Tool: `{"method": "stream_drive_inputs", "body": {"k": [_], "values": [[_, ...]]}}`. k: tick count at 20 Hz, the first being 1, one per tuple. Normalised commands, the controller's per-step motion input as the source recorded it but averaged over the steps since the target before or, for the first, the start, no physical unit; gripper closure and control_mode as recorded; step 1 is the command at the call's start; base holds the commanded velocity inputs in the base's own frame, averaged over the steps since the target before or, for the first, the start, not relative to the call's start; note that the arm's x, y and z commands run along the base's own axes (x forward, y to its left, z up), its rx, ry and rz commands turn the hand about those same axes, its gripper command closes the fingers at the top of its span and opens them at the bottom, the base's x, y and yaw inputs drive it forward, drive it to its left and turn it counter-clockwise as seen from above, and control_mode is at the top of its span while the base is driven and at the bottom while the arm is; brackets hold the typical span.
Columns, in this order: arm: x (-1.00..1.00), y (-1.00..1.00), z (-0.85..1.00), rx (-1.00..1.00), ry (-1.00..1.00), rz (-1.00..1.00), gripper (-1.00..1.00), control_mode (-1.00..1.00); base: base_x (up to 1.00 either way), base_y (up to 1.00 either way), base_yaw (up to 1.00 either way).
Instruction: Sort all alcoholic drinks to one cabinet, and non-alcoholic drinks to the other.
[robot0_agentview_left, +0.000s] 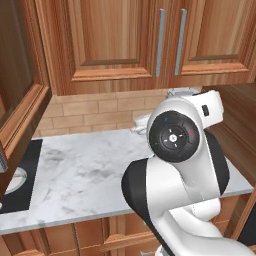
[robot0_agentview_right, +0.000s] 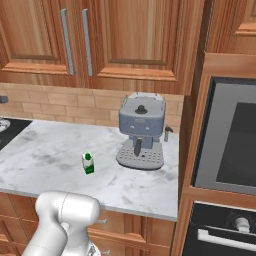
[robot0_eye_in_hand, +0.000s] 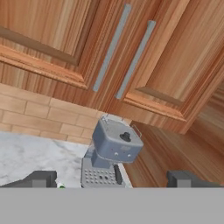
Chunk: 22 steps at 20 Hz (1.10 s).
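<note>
Up above the marble counter (robot0_agentview_right: 45, 150), two wooden cabinets (robot0_agentview_right: 132, 37) hang with doors shut, grey bar handles side by side. No writing is readable anywhere. From the right base view, a small green-and-white carton (robot0_agentview_right: 88, 163) stands upright on the counter, just left of a grey coffee machine (robot0_agentview_right: 141, 131). In the hand view the gripper (robot0_eye_in_hand: 111, 179) has its jaws spread wide, holding nothing, pointed at the machine.

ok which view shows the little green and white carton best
The right base view: the carton stands whole and upright on the marble counter, left of the coffee machine. The hand view catches just a green speck of it at the bottom edge. In the left base view the arm blocks that spot.
</note>
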Motion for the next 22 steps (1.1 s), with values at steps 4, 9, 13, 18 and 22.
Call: {"method": "stream_drive_inputs", "body": {"k": [4, 9, 13, 18, 22], "values": [[-0.02, 0.00, -0.09, 0.00, 0.00, 0.00, -1.00, -1.00, 0.00, 0.00, 0.00], [-0.02, -0.04, -0.35, 0.04, -0.01, -0.07, -1.00, -1.00, 0.00, 0.00, 0.00], [-0.01, -0.16, -0.43, 0.09, -0.03, -0.09, -1.00, -1.00, 0.00, 0.00, 0.00], [0.00, -0.08, -0.46, 0.07, -0.05, -0.09, -1.00, -1.00, 0.00, 0.00, 0.00], [0.01, -0.01, -0.46, 0.01, 0.00, -0.08, -1.00, -1.00, 0.00, 0.00, 0.00]]}}
